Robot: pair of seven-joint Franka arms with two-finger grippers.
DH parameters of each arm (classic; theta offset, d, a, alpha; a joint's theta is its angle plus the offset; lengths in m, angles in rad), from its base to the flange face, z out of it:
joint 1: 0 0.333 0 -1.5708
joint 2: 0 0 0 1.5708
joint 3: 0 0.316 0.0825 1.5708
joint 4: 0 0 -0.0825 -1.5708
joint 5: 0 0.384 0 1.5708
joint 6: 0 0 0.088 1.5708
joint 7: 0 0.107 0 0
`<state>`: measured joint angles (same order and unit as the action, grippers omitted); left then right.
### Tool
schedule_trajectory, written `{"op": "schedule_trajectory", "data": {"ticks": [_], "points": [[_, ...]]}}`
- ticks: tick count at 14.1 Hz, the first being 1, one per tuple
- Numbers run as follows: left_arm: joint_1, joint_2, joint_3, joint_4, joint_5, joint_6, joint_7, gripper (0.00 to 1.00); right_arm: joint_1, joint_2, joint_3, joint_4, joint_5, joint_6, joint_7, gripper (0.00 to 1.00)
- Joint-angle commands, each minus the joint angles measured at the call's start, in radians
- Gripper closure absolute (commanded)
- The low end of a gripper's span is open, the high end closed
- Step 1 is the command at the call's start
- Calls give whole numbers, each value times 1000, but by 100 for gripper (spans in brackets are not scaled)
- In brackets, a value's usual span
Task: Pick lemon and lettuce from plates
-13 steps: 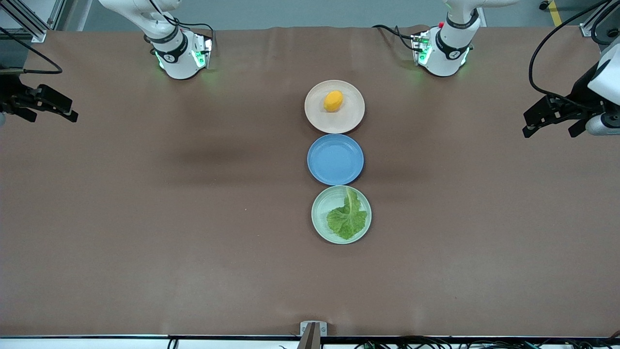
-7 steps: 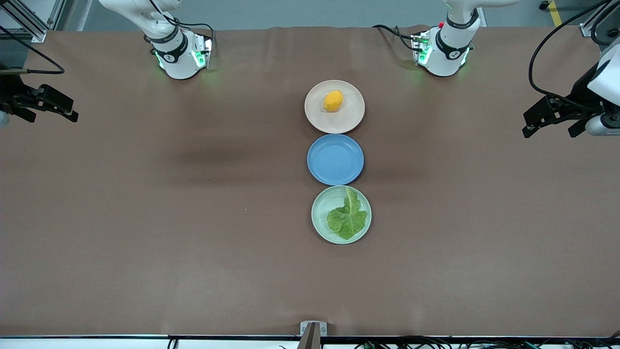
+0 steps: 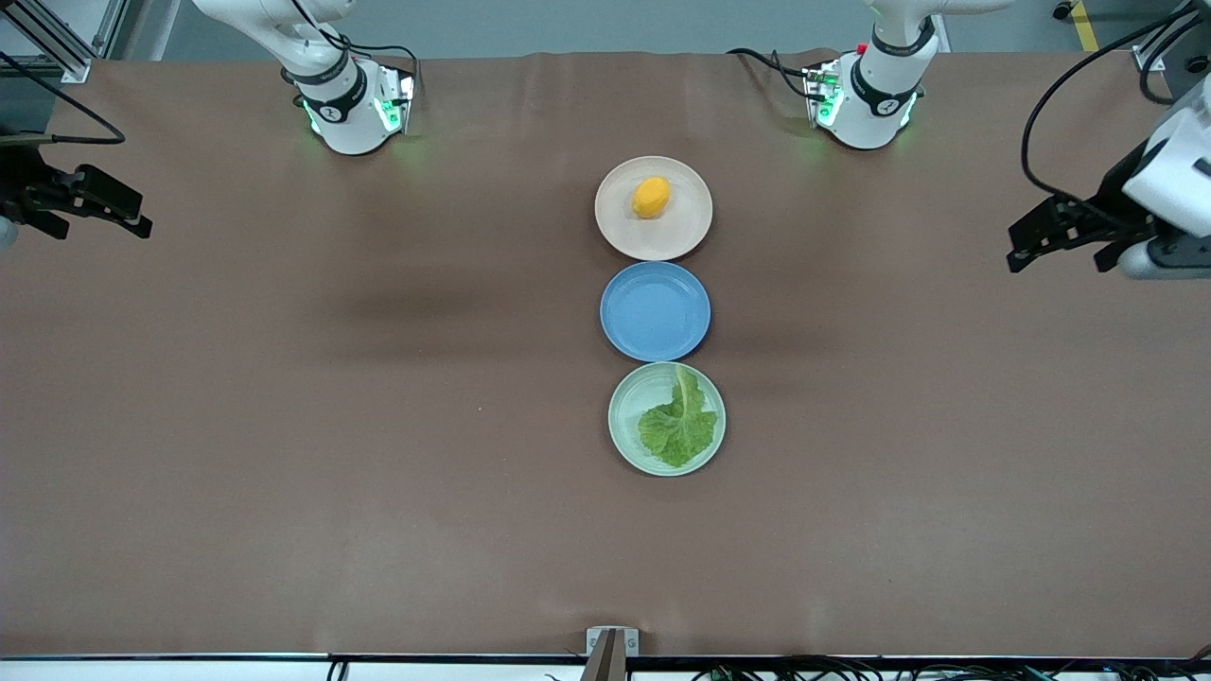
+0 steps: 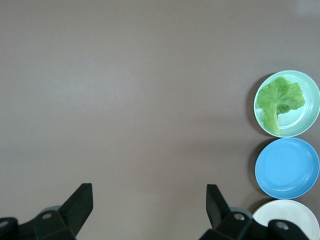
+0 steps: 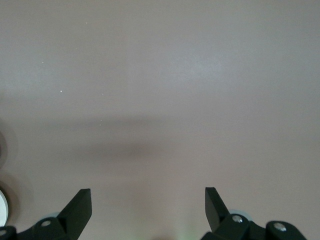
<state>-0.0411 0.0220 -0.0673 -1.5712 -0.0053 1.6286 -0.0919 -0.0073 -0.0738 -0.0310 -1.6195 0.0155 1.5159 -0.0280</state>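
We see three plates in a row down the middle of the brown counter (image 3: 378, 397), rims nearly touching. The beige-pink plate (image 3: 683, 232) sits closest to the robot bases, w/ the lemon (image 3: 651, 197) resting on it, a bit off-centre toward the bases. Next comes the blue plate (image 3: 655, 311), nothing on it. Nearest the front camera is the mint green plate (image 3: 623, 437), holding the lettuce (image 3: 678, 426): crinkled green leaf, pale rib pointing toward the blue plate.

The left gripper (image 3: 1055, 238) hangs over the left arm's end of the counter, well apart from the plates. Its fingers (image 4: 80, 205) are spread wide w/ nothing between them; in the left wrist view we see only bare counter in the gap, w/ the three plates off to one side, approx in line, the beige-pink one partly cut off by the frame edge.

The right gripper (image 3: 90, 206) hangs over the right arm's end of the counter, also well apart from the plates. Its fingers (image 5: 79, 206) stand equally wide, holding nothing; the right wrist view shows plain counter between them, plus a sliver of a pale rim at the frame edge, which plate we can't tell.

Neither gripper touches lemon or lettuce; both items lie on their plates.
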Motion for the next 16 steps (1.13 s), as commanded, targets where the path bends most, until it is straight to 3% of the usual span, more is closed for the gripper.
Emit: {"op": "schedule_trajectory", "data": {"ticks": [1, 9, 16], "points": [[-35, 79, -18, 23, -19, -6, -31, 0, -8, -30, 0, -34, -2, 18, -36, 0], [-281, 413, -22, 126, -10, 195, -631, 0, -5, -24, -3, 3, 4, 6, -29, 0], [-416, 610, -22, 145, -13, 589, -1404, 0, -13, 83, -3, 29, 4, 26, -36, 0]]}}
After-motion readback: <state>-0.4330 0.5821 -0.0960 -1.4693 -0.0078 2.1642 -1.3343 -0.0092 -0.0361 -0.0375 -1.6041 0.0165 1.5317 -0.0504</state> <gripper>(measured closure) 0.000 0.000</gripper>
